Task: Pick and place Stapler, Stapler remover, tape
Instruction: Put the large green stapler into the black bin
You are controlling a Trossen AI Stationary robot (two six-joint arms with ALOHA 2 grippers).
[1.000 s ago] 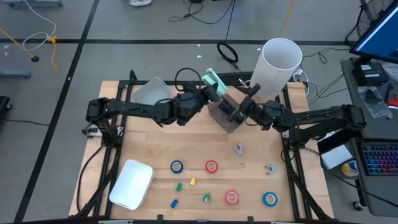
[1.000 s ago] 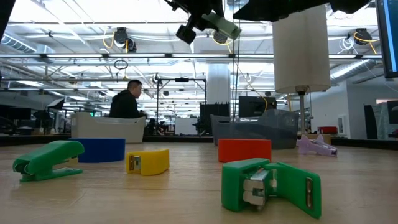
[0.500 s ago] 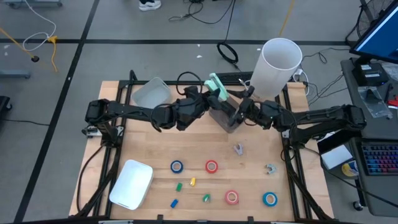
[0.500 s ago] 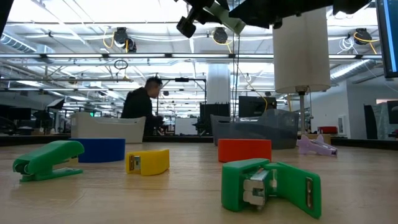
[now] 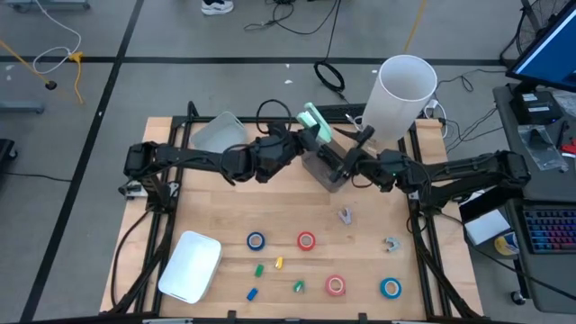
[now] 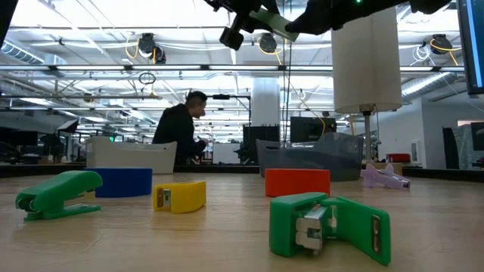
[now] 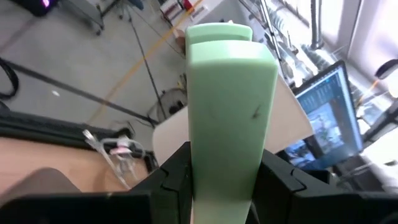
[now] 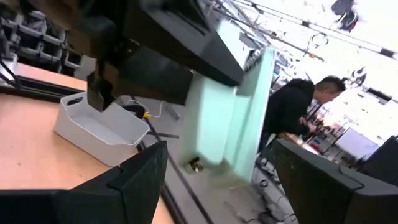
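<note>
From above, the left gripper [image 5: 304,129] is near the far edge of the wooden desk [image 5: 216,216], and its fingers are clamped on a pale green plastic stapler [image 5: 314,122] held up in the air. The right gripper [image 5: 340,160] is just beside it, over a grey see-through plastic box [image 5: 322,167], and its fingers are partly open around the same stapler, not yet gripping it. A tall white paper tube [image 5: 400,97] stands at the far right corner, a grey tub [image 5: 219,133] sits near the far left corner, and a flat white tray [image 5: 191,266] lies near the front left corner. Four small tape rolls lie toward the front edge: a blue ring [image 5: 256,240] and a red ring [image 5: 307,240] side by side, then a pink-red ring [image 5: 336,285] and another blue ring [image 5: 390,288] closer to the front right corner. From the low view, the pale green stapler [image 6: 272,20] hangs high above the desk, and a small green stapler [image 6: 58,193], a yellow piece [image 6: 179,196] and a green folded piece [image 6: 329,226] lie on the wood near the camera. A person [image 6: 180,134] is in the room behind. The left wrist view shows the pale green stapler [image 7: 227,106] squeezed between two dark fingers [image 7: 171,180]. The right wrist view shows the same stapler [image 8: 233,121] up close, between its own partly open fingers [image 8: 134,177].
</note>
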